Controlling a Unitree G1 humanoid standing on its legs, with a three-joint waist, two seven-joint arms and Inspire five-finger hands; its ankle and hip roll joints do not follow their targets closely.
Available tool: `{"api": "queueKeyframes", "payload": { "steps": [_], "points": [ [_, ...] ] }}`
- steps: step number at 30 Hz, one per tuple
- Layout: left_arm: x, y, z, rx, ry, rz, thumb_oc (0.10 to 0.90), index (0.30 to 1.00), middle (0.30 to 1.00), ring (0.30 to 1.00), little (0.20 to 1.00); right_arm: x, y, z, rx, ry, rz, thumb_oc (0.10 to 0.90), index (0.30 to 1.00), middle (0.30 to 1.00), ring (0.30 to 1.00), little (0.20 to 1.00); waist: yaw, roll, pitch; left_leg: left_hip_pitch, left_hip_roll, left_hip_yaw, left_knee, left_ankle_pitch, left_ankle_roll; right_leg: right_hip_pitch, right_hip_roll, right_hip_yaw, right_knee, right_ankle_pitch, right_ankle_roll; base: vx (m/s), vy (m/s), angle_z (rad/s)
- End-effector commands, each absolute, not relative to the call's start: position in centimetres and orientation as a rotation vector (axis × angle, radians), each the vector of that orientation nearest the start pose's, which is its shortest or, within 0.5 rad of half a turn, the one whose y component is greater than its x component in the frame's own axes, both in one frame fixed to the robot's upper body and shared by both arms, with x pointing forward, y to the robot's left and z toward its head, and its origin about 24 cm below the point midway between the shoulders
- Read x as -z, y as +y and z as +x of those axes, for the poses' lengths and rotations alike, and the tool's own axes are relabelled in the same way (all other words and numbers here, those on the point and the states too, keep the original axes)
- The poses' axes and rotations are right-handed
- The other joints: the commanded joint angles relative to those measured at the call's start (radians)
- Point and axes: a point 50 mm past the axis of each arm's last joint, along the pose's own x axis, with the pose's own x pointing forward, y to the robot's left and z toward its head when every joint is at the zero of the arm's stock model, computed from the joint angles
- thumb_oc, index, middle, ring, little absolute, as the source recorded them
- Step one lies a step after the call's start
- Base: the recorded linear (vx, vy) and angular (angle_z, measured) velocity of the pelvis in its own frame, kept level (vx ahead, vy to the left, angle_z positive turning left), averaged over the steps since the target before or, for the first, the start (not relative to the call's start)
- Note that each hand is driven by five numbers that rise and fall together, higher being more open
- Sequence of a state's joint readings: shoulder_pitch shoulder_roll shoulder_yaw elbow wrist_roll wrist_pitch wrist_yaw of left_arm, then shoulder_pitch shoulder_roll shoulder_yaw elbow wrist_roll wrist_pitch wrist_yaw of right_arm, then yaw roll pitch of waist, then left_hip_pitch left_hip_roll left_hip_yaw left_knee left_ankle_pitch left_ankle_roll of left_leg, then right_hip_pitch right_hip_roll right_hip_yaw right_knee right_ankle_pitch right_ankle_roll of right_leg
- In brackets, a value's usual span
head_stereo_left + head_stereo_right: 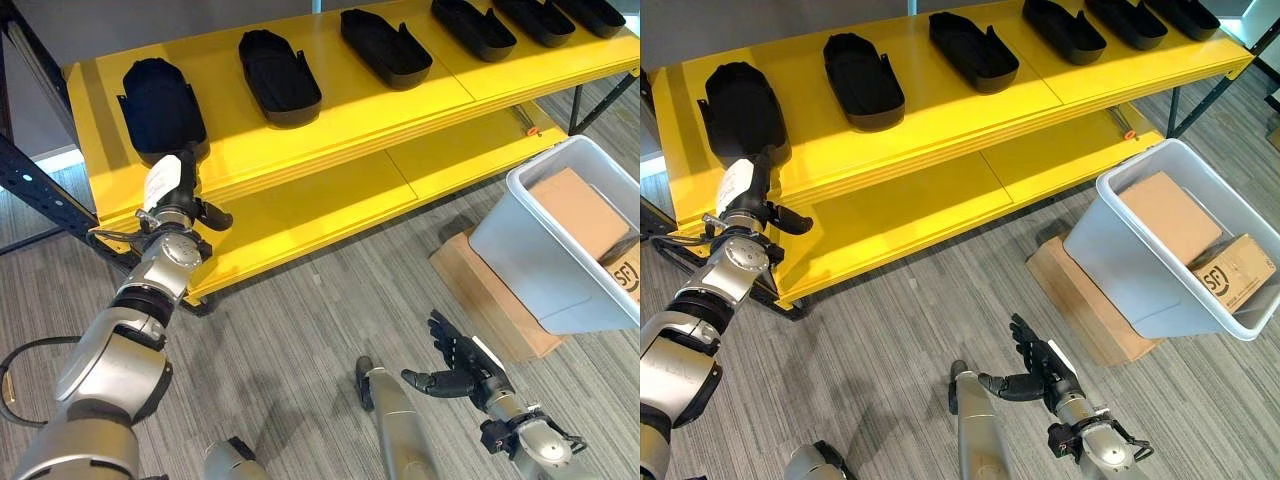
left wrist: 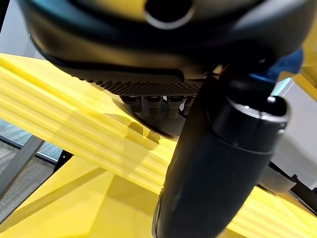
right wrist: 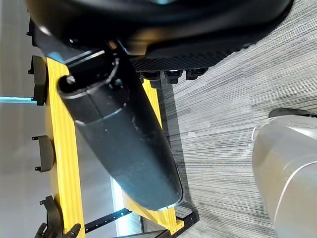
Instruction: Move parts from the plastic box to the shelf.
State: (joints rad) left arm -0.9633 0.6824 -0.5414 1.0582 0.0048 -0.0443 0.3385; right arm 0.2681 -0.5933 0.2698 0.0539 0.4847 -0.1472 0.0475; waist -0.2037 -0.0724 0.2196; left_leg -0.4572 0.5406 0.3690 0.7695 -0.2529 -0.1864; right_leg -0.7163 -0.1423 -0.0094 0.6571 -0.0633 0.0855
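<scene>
My left hand (image 1: 172, 195) reaches the leftmost black part (image 1: 160, 103) on the yellow shelf (image 1: 330, 110); whether its fingers grip it I cannot tell. My right hand (image 1: 458, 366) hangs open, empty, near the plastic box (image 1: 540, 260) holding cardboard cartons (image 1: 578, 208).

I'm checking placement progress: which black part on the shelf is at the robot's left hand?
The black part at the shelf's far left end; the left hand reaches its near edge, the others sit farther right.

Workshop or light-assembly area: yellow steel shelf (image 1: 330, 120) ahead of left robot hand (image 1: 172, 195), row of black moulded parts (image 1: 280, 75) on it; grey carpet floor (image 1: 300, 320); plastic box (image 1: 1140, 260) with cartons (image 1: 1165, 215) beyond right robot hand (image 1: 1040, 375).
</scene>
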Motion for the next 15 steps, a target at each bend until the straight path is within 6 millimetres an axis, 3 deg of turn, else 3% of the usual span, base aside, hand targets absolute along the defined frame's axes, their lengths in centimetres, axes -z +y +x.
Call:
{"api": "queueKeyframes", "payload": {
  "steps": [1, 15],
  "points": [
    [-22.32, 28.46, 39.46, -0.483, -0.205, 0.898, 0.900, 1.000, 1.000, 1.000, 1.000, -1.41, -23.38, 19.22, -0.170, 0.170, -0.073, 0.900, 1.000, 1.000, 1.000, 1.000, -0.005, 0.017, -0.035, -0.088, 0.024, -0.101, -0.031, 0.141, -0.018, 0.095, -0.076, 0.060, 0.020, -0.050, 0.084, 0.00, 0.000, 0.00],
    [-22.81, 29.19, 39.23, -0.517, -0.210, 0.859, 0.900, 1.000, 1.000, 1.000, 1.000, -1.36, -23.40, 19.18, -0.168, 0.169, -0.071, 0.900, 1.000, 1.000, 1.000, 1.000, -0.008, 0.014, -0.032, -0.099, 0.023, -0.100, -0.020, 0.137, -0.018, 0.080, -0.079, 0.065, 0.022, -0.047, 0.086, 0.00, 0.001, -0.01]
  ]
}}
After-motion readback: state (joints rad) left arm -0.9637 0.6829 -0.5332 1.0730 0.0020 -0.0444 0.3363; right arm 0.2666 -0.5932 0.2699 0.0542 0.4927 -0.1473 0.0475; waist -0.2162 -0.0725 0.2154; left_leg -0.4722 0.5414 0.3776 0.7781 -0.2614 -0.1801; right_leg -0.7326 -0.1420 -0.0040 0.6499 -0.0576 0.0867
